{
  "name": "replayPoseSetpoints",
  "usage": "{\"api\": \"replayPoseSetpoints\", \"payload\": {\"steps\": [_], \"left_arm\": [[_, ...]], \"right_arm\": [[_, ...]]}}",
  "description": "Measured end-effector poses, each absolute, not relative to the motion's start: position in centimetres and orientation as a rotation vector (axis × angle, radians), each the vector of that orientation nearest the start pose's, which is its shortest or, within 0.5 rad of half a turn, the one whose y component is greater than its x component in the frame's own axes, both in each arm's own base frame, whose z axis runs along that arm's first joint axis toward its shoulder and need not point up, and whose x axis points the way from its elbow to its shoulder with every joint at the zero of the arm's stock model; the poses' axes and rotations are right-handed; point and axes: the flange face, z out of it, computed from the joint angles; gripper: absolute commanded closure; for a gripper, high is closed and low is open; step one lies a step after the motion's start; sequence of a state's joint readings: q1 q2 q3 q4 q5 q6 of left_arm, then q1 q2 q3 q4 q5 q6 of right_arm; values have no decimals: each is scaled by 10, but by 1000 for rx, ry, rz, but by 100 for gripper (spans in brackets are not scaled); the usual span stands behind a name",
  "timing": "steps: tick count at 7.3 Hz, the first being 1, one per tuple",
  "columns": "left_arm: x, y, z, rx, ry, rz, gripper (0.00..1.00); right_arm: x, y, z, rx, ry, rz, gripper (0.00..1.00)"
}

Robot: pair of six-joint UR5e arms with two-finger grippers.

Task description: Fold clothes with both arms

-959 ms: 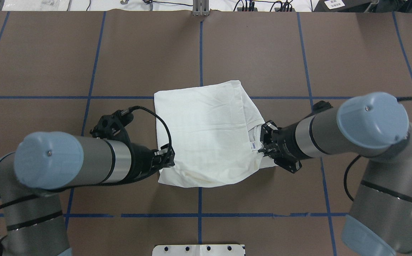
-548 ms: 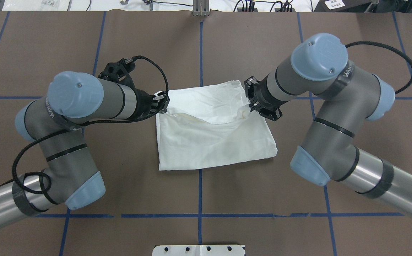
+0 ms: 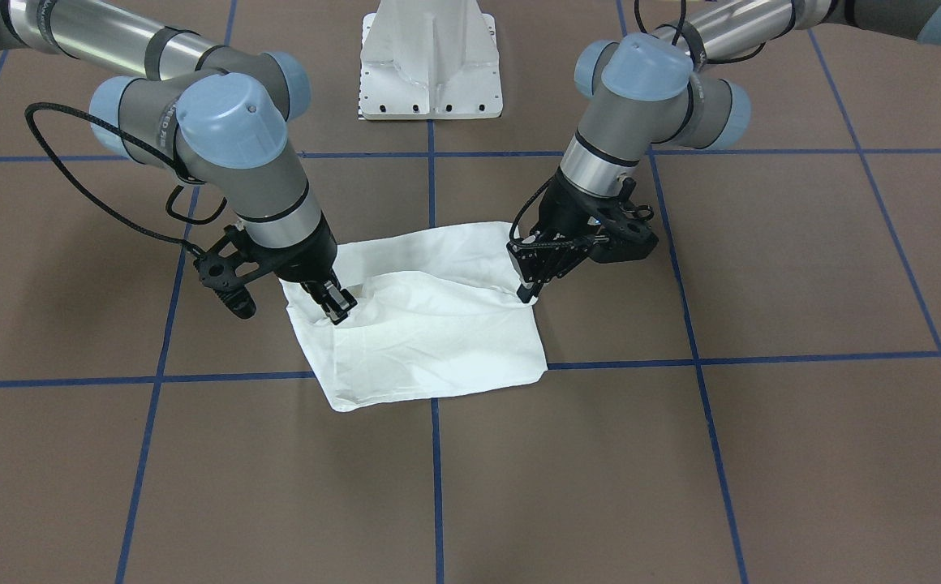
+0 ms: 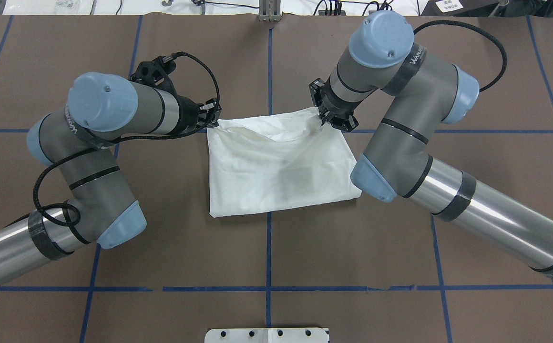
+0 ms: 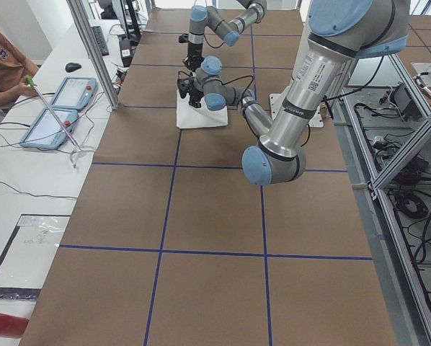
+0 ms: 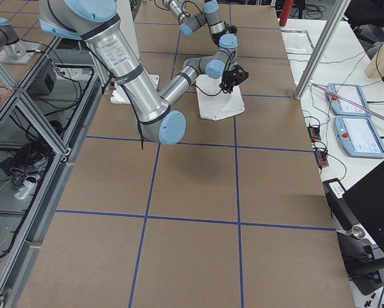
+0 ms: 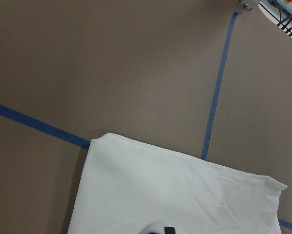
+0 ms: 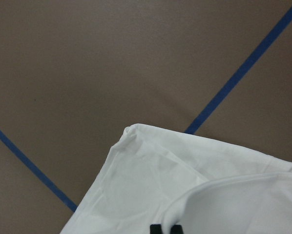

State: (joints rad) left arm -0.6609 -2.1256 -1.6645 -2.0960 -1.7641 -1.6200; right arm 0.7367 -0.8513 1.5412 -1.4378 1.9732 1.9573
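Observation:
The white shirt (image 4: 281, 166) lies folded at the table's middle, with no text or label showing. My left gripper (image 4: 213, 122) is shut on its edge at the far left corner. My right gripper (image 4: 326, 119) is shut on the edge at the far right corner. Both hold the lifted layer just above the shirt's far edge, and it sags between them. In the front-facing view the shirt (image 3: 430, 341) has the left gripper (image 3: 527, 290) on the view's right and the right gripper (image 3: 339, 308) on its left. The wrist views show the cloth (image 7: 175, 195) (image 8: 185, 185) below each hand.
Brown table cover with blue tape grid lines (image 4: 269, 71). The white pedestal base (image 3: 430, 65) stands at the robot's side. A metal post (image 4: 269, 12) stands at the far edge. A side desk with tablets (image 5: 57, 108) and a seated person (image 5: 6, 58) is beyond it.
Both grippers have lifted the shirt's near edge and carried it away from the robot, over the shirt to its far edge. Both arms now reach farther out.

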Motion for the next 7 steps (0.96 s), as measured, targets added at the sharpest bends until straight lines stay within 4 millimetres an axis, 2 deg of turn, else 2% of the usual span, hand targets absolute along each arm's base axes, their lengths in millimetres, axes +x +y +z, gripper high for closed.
{"api": "replayPoseSetpoints", "payload": {"steps": [1,2,3,5,7], "left_arm": [[458,-506,241,197,1173,-513,57],[466,-517,257,204,1173,-514,53],[470,-533,277,226,1179,-512,53],[450,-569,297,295,1166,-507,53],[428,-586,302,347,1148,-457,53]], "right_arm": [[-477,-568,224,-235,-895,877,1],[-482,-587,233,-224,-909,868,0],[-477,-609,241,-206,-922,839,0],[-433,-653,256,-192,-938,754,0],[-402,-670,278,-171,-931,703,0]]}}
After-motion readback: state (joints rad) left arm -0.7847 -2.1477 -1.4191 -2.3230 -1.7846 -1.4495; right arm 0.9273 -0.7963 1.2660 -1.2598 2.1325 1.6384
